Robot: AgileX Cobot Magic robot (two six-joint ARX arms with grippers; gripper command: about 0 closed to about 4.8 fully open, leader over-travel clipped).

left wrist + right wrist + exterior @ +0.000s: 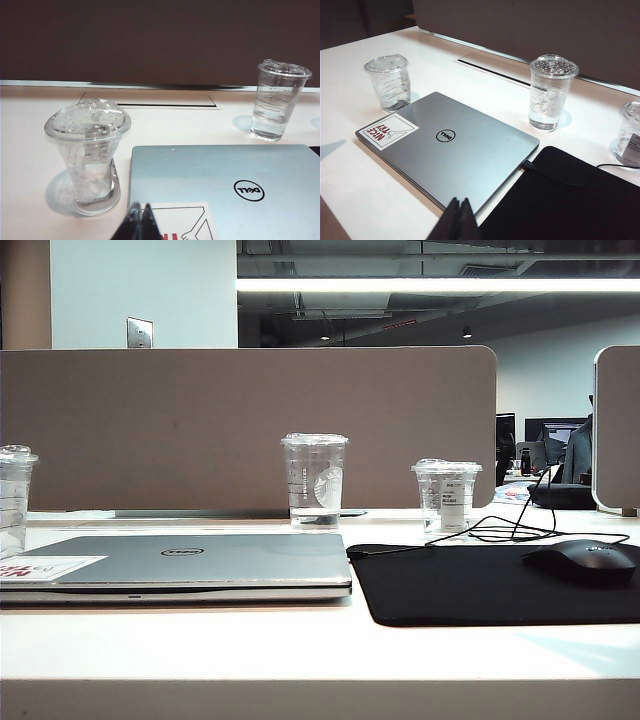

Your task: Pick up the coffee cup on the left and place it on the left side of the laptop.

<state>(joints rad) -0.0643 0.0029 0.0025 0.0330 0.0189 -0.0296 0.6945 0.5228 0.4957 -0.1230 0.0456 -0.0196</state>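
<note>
Clear lidded cup [87, 150] stands upright just left of the closed silver laptop [220, 190], both on the table

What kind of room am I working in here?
Most likely an open-plan office: a desk with a partition screen behind it, a closed laptop, and a mouse on a mat. Monitors show at desks beyond.

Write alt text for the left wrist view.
A short lidded coffee cup stands on the white table just left of the closed silver laptop. A taller clear cup stands behind the laptop. The left end effector is nearly shut.
</note>
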